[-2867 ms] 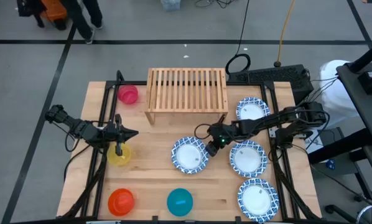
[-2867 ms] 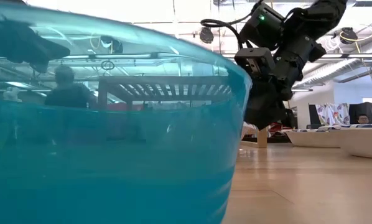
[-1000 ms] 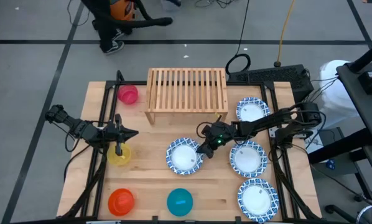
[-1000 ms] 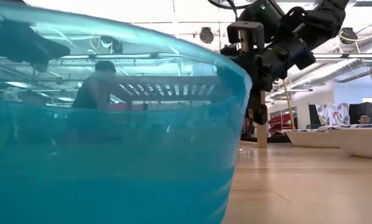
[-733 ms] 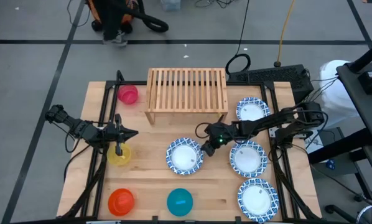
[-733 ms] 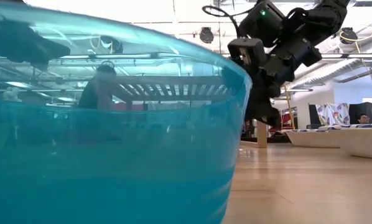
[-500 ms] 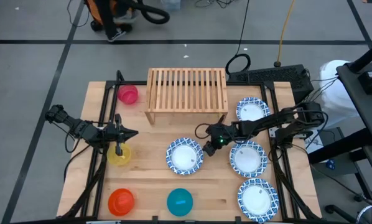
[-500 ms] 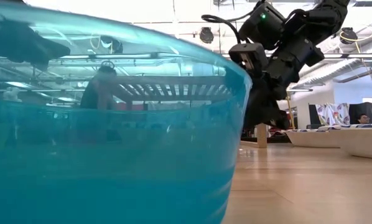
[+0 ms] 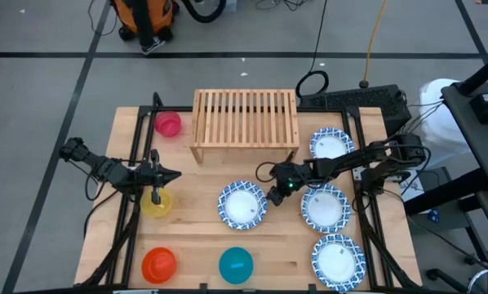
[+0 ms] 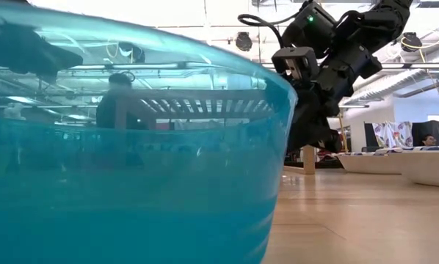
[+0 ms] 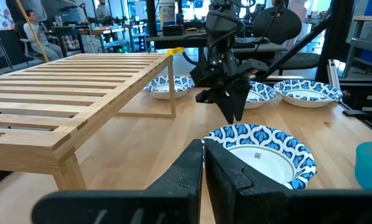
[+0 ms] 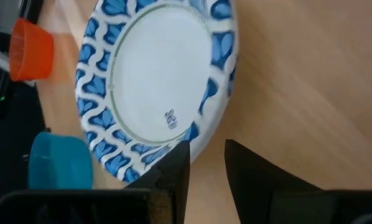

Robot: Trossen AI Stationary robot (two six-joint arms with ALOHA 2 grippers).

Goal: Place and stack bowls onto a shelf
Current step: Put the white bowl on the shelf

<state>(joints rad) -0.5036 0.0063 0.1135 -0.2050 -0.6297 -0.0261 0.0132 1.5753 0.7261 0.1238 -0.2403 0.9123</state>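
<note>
Overhead, the right gripper (image 9: pixel 270 197), narrowly parted, hovers beside a blue-patterned bowl (image 9: pixel 242 204) on the wooden table (image 9: pixel 195 229).

4 blue-rim bowls (image 9: pixel 242 204), 4 plain, on table, shelf (image 9: pixel 245 117) bare

Right end effector (image 11: pixel 234 112) above blue-patterned bowl (image 11: pixel 259 147); shelf (image 11: pixel 68 87) beside; left fingers (image 11: pixel 189 168) closed.

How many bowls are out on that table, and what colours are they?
Blue-patterned bowls: 4
Pink bowl: 1
Yellow bowl: 1
Orange-red bowl: 1
Teal bowl: 1
Total: 8 bowls, none yet on the wooden shelf.
</note>
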